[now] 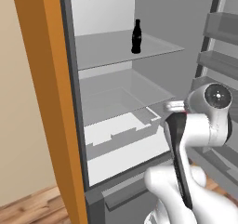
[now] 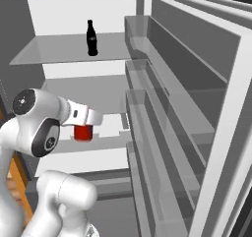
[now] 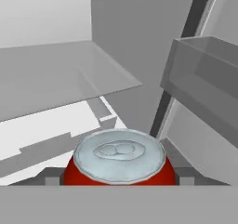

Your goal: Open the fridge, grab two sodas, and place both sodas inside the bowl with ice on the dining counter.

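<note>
red can (image 3: 120,165) nearest, between end effector (image 2: 84,129) fingers, apparently gripped for lifting out | near fridge (image 1: 153,56) lower shelf's door-side edge | black bottle (image 1: 136,36) upright, upper shelf

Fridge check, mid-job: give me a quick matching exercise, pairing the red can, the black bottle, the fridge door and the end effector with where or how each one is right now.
1. red can
2. black bottle
3. fridge door
4. end effector

A. standing on the upper shelf
B. swung open, bins showing
C. between the finger tips, low in the fridge
D. jaws around the can

Pairs: 1-C, 2-A, 3-B, 4-D
</note>
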Controlling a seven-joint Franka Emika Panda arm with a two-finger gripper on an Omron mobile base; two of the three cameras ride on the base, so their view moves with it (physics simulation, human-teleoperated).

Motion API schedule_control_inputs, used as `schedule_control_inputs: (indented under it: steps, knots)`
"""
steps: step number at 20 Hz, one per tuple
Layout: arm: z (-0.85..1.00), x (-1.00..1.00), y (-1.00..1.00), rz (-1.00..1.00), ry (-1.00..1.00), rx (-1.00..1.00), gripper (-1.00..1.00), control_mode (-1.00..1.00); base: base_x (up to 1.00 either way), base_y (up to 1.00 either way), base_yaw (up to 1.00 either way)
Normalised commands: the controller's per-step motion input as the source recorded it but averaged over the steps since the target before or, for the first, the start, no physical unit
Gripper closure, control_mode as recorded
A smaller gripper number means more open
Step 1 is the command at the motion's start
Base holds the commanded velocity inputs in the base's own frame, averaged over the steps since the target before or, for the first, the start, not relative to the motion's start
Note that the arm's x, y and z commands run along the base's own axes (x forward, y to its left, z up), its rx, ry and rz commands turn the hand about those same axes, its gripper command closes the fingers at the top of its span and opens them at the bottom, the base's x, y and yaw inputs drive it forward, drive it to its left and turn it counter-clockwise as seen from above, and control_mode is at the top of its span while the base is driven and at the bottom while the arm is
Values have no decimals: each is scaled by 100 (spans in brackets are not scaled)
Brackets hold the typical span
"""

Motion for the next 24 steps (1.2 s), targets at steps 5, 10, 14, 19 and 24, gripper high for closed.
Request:
schedule_control_inputs:
  steps: [5, 10, 14, 19, 24]
  knots:
    - [0, -97, 28, 0, 7, 0, 100, -100, 0, 0, 0]
    - [0, -54, 26, 0, 5, -1, 100, 100, -28, 22, 2]
    - [0, 0, 0, 0, 0, 0, 100, 100, -59, 54, 8]
    - [0, 0, 0, 0, 0, 0, 100, 100, -96, 43, 2]
    - [0, 0, 0, 0, 0, 0, 100, 100, -100, 41, -3]
